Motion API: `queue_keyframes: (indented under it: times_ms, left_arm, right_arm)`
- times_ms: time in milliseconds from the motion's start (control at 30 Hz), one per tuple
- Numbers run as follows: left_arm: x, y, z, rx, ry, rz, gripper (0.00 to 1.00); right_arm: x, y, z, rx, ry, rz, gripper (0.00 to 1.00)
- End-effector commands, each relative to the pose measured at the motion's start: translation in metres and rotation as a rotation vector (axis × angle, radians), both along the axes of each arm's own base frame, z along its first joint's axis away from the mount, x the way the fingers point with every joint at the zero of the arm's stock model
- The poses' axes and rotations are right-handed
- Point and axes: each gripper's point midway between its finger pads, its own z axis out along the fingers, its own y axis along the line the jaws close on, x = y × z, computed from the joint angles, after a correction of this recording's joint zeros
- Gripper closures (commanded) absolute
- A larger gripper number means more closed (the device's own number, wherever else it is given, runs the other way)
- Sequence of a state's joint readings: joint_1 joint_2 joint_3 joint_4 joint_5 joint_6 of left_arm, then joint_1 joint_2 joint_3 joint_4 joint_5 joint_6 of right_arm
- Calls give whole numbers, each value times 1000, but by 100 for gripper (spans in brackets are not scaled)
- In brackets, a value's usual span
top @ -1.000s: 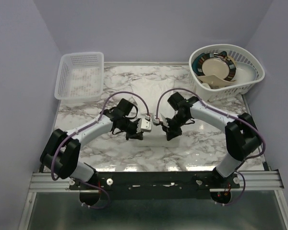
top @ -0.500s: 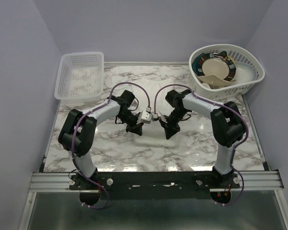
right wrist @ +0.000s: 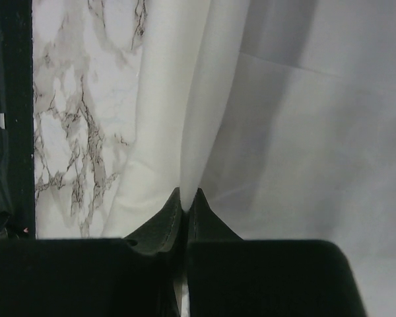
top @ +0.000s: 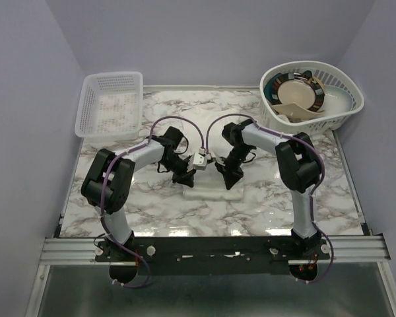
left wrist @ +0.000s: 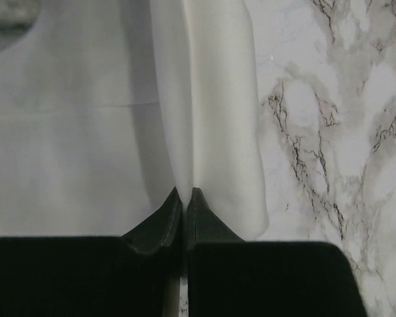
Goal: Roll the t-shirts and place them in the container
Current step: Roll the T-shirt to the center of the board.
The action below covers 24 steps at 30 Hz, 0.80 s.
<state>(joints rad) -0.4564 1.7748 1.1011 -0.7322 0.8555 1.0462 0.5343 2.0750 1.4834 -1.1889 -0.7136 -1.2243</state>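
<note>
the left gripper [left wrist: 183,196] is seen clenched on a raised fold of the white t-shirt [left wrist: 214,99], and the right gripper [right wrist: 185,198] is pinched shut on another fold of it. from above, the garment is largely hidden under both wrists near the middle of the marble tabletop [top: 145,205]; only a pale strip can be made out. a mesh basket [top: 111,105] is set at the far left corner, a basket of dishes [top: 311,92] at the far right.

Both arms bent inward, elbows out, wrists tipped down twd table centre. L gripper [top: 185,178] & R gripper [top: 230,177] near each other, each w/ jaws pinched tight on a t-shirt [left wrist: 211,99] fold.
</note>
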Motion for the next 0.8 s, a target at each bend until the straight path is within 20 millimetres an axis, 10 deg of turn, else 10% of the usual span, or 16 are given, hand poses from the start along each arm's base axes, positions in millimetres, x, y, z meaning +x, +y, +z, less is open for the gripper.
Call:
queue_keyframes:
  times_ms: [0, 400, 500, 767]
  left_arm:
    - [25, 16, -7, 60, -77, 136, 87]
    - [57, 25, 43, -5, -295, 358, 60]
    - [39, 23, 67, -85, -445, 249, 49]
    - [-12, -4, 49, -135, -651, 37, 33]
  right_arm:
    - [0, -28, -12, -160, 73, 17, 90]
    - [19, -25, -27, -215, 83, 20, 89]
    - [26, -20, -26, -213, 76, 6, 89]
    - [44, -7, -22, -193, 57, -20, 88]
